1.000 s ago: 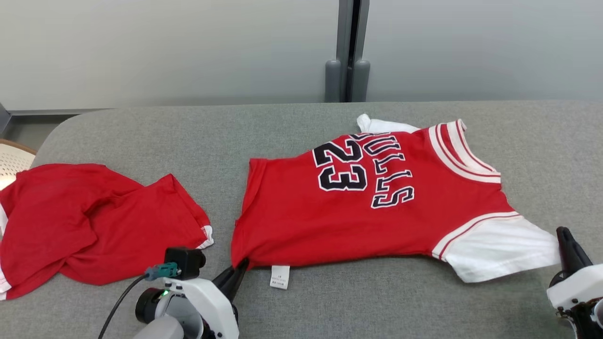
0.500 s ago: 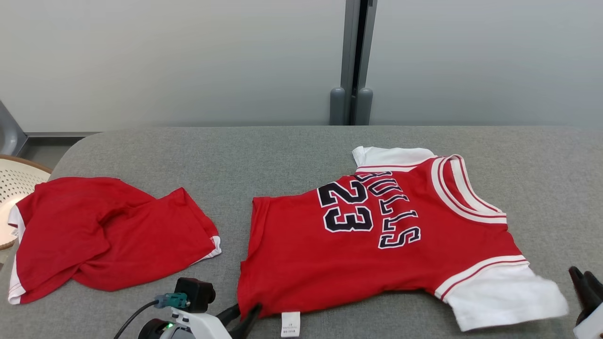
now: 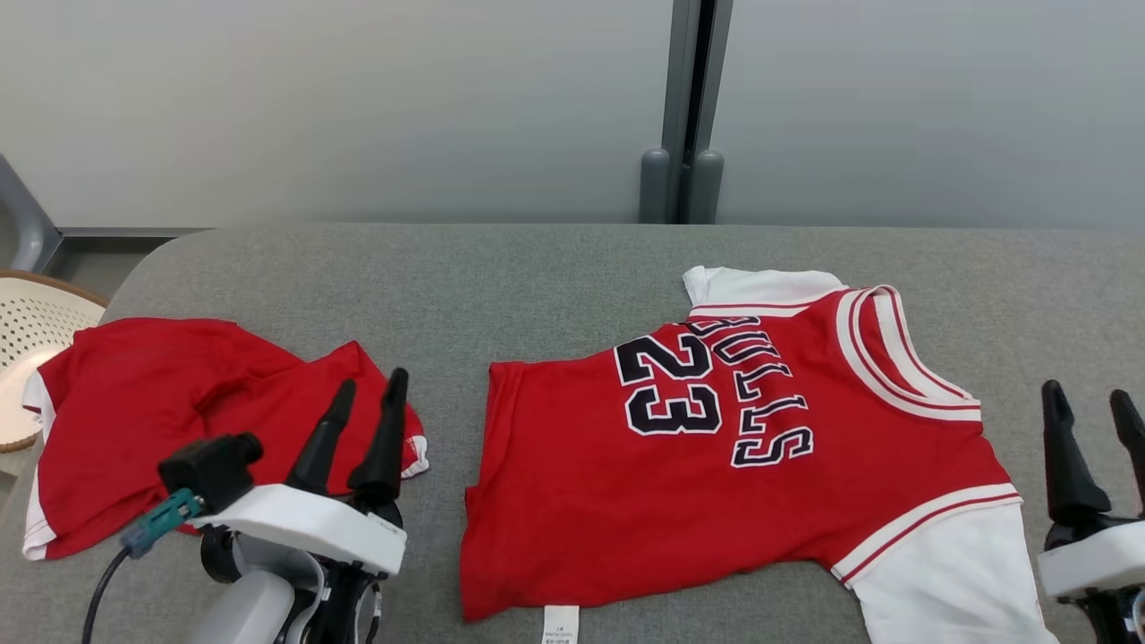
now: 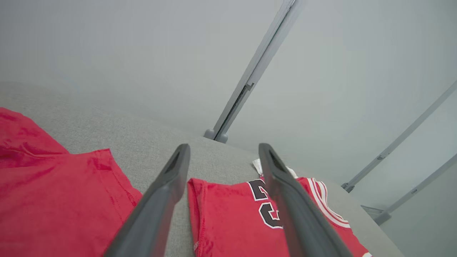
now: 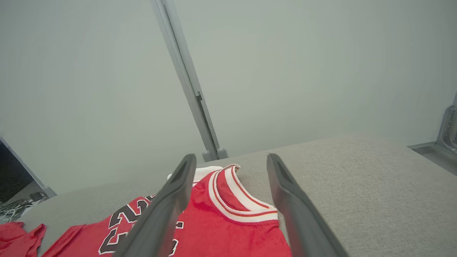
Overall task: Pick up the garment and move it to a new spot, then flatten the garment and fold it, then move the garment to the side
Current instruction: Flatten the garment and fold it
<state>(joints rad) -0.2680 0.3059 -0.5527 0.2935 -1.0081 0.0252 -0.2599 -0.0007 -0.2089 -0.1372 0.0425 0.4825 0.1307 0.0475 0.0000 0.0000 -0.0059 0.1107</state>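
The garment (image 3: 716, 465) is a red jersey with white sleeves and a black 23. It lies spread flat on the grey table (image 3: 501, 268), collar toward the right. My left gripper (image 3: 369, 380) stands open just left of the jersey's hem, raised off the table and holding nothing. At the lower right, beside the near white sleeve, my right gripper (image 3: 1084, 391) is also open and holds nothing. In the left wrist view the open left gripper (image 4: 224, 146) frames the jersey's hem (image 4: 228, 217). In the right wrist view the open right gripper (image 5: 231, 156) frames the collar (image 5: 228, 210).
A second red cloth (image 3: 179, 411) lies crumpled on the table's left part, partly behind my left gripper. A pale perforated basket (image 3: 36, 313) sits past the table's left edge. A grey wall with a vertical post (image 3: 684, 107) backs the table.
Both grippers went from shut at the jersey's near edge to open, and now stand raised off the cloth. The jersey lies released. The head camera has shifted.
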